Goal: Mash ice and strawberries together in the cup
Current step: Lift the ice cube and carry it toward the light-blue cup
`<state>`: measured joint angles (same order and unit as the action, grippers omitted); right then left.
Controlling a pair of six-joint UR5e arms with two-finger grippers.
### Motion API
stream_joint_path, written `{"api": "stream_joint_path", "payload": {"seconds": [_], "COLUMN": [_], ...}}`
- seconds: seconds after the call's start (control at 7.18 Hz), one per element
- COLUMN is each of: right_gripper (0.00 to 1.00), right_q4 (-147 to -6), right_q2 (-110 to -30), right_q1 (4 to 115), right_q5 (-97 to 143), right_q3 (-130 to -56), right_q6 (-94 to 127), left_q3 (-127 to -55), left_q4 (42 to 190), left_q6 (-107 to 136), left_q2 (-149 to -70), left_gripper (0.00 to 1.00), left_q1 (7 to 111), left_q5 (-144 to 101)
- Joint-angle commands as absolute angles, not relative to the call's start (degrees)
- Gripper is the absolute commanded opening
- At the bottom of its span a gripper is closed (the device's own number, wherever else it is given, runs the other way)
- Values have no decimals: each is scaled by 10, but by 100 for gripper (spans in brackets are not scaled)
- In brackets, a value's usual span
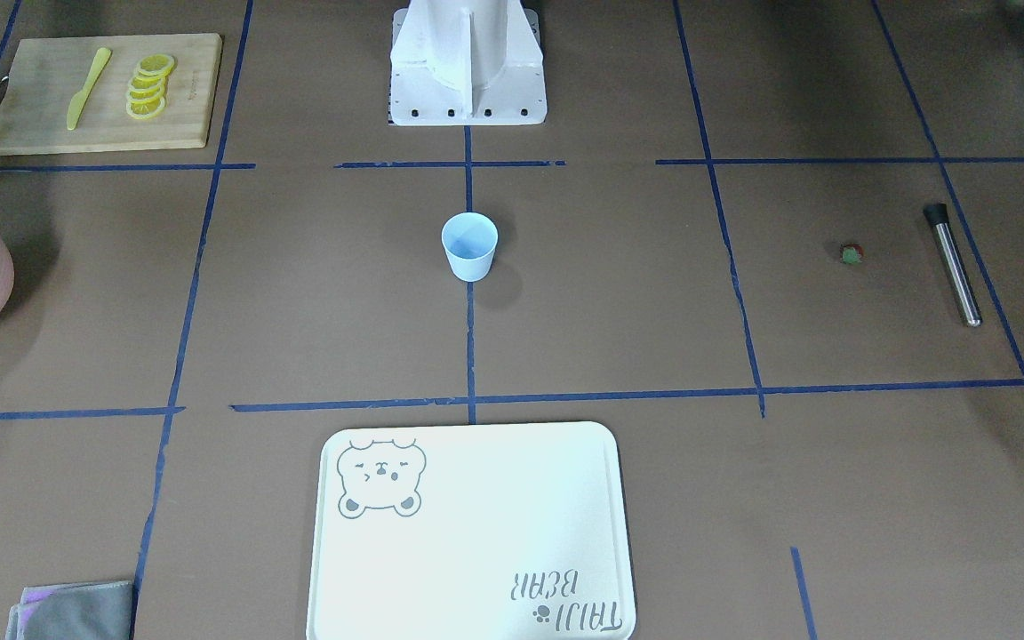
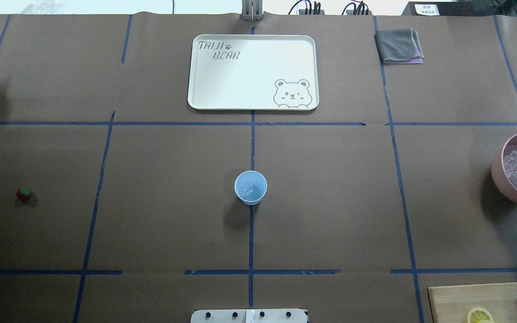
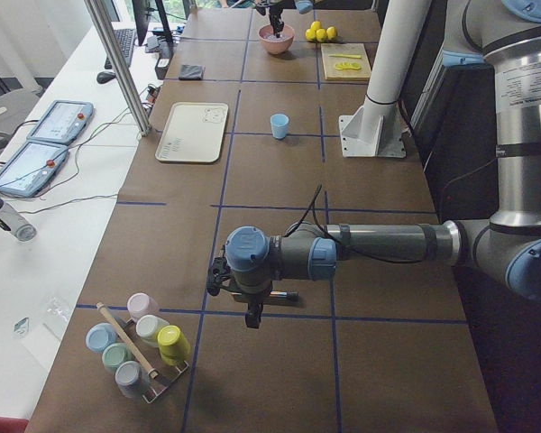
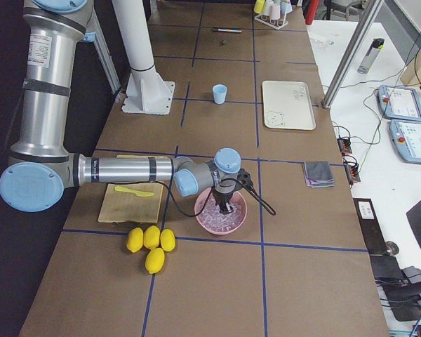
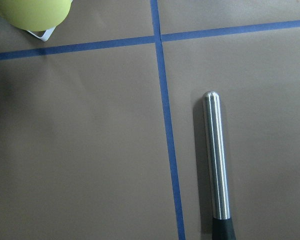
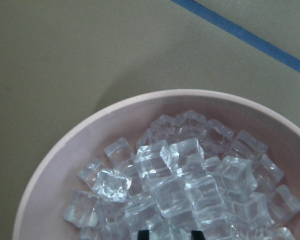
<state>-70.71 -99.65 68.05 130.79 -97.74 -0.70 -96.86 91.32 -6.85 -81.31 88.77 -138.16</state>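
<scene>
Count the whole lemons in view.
4: first lemon, second lemon, third lemon in a row, fourth lemon nearer the camera, beside the cutting board. None seems hidden.

Wide bare tabletop (image 2: 330,202) on every side of cup (image 2: 250,187), mouth open from above. Tray (image 2: 249,72) well beyond it. Far left, strawberry (image 2: 24,194) and metal rod (image 1: 954,267), a passable gap between. Pink bowl (image 6: 90,125) and packed ice (image 6: 190,180) close around right end effector (image 6: 168,234).

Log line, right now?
right gripper: at clear ice cubes in pink bowl; left gripper: above steel muddler; pale-blue plastic cup: cube inside; red strawberry: on table
</scene>
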Motion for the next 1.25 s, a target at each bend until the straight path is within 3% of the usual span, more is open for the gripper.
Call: {"api": "stream_joint_path", "payload": {"seconds": [0.0,0.28,0.7,1.11], "right_gripper": [2,2,1,0], "right_q4": [-708,-750,-1065,-1134], "right_q2": [-994,-983,-858,-738], "right_q1": [681,707,726,681], "right_q5": [1310,1322,1316,1312], "right_q3": [-978,-1008,-1150,-1167], "right_q6": [-8,-7,-4,189], "left_q3": [-969,-969,-969,-970], "left_q4": [913,913,913,913], "left_q6": [-69,-69,-69,-68], "left_q2": [-814,-814,-814,-813], "left_gripper": [100,100,100,100], "left_q1": [888,888,888,888], "left_q5": [-1382,-1382,-1382,-1383]}}
